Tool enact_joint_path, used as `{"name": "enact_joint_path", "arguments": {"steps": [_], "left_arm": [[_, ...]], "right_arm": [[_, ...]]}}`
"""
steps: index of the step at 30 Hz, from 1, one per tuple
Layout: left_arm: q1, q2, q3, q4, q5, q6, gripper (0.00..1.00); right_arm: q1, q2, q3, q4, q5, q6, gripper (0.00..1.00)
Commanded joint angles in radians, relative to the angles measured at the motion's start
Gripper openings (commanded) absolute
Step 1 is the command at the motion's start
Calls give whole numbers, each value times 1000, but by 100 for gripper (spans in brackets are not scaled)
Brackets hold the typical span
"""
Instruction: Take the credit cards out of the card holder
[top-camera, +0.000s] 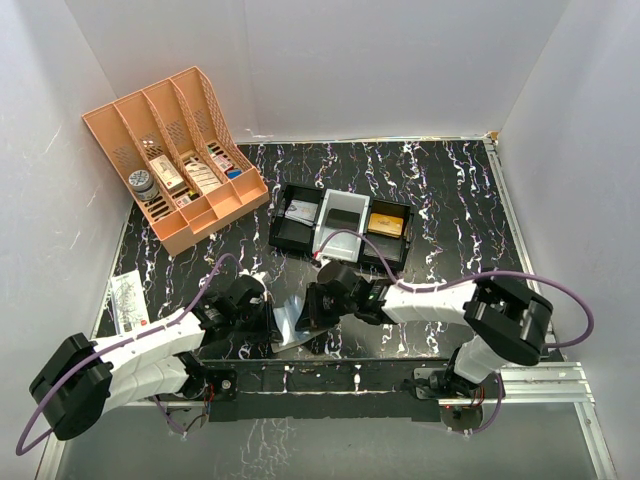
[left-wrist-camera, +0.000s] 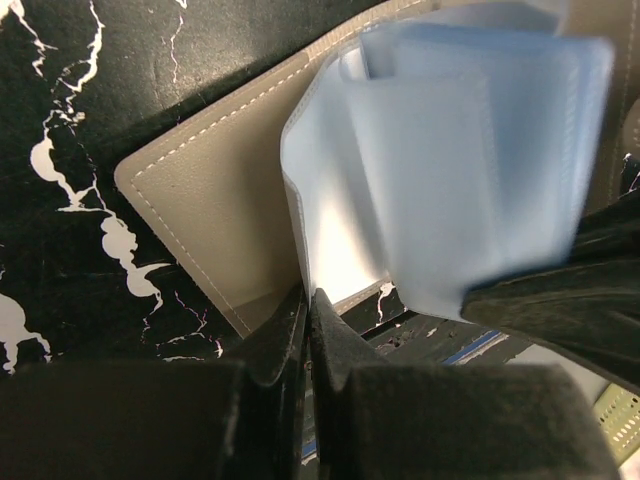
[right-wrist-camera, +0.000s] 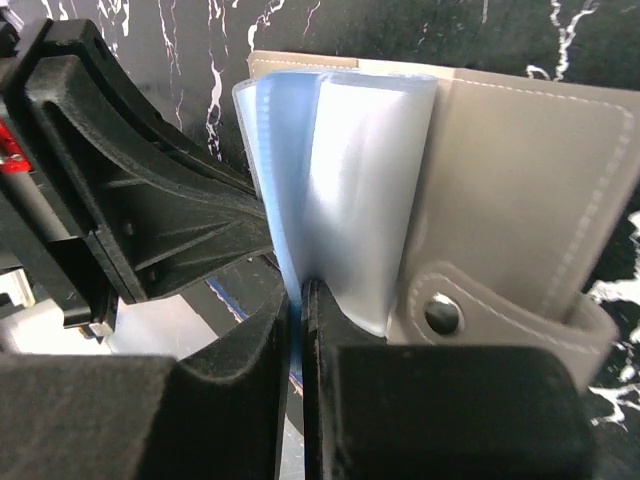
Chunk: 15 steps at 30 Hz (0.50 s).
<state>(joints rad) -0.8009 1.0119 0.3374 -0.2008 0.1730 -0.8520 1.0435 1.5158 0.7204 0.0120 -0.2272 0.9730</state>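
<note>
Card holder (top-camera: 286, 322) lies opened on counter (top-camera: 450, 190), with black tray (top-camera: 279, 228) just beyond it; both claws meet at the holder, left claw (left-wrist-camera: 308, 300) at its left side, right claw (right-wrist-camera: 302, 296) at its right side.

Left claw: closed, fingers pinched flat on the holder's near edge, where grey-brown cover (left-wrist-camera: 200, 200) meets blue sleeves (left-wrist-camera: 450, 150).

Right claw: closed on one thin sleeve leaf, a strip of blue showing between the fingers; closing tab (right-wrist-camera: 445, 315) with its snap sits just beside this claw, on the side away from the left claw.

Sleeves stand up fanned from the holder's fold, between the two claws; the cover lies flat beneath them. In each wrist view the long edges of the leaves run roughly straight away from that claw's fingertips; the leaves therefore turn sideways, like pages, toward one claw or the other.

Credit cards: none can be made out through the translucent sleeves; which pocket is loaded cannot be told.

Judgement: the next move turns on parting the leaves across the fold to expose a pocket mouth; both arms are equally near the holder, and neither claw is free to draw a card.
</note>
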Motion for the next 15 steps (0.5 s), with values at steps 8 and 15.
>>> {"name": "enact_joint_path", "arguments": {"steps": [8, 15], "left_arm": [[-4, 5, -38, -44, -30, 21, 0], [-4, -14, -21, -81, -48, 21, 0]], "right_arm": [[6, 118, 41, 120, -98, 34, 6], [-16, 87, 40, 49, -40, 11, 7]]}}
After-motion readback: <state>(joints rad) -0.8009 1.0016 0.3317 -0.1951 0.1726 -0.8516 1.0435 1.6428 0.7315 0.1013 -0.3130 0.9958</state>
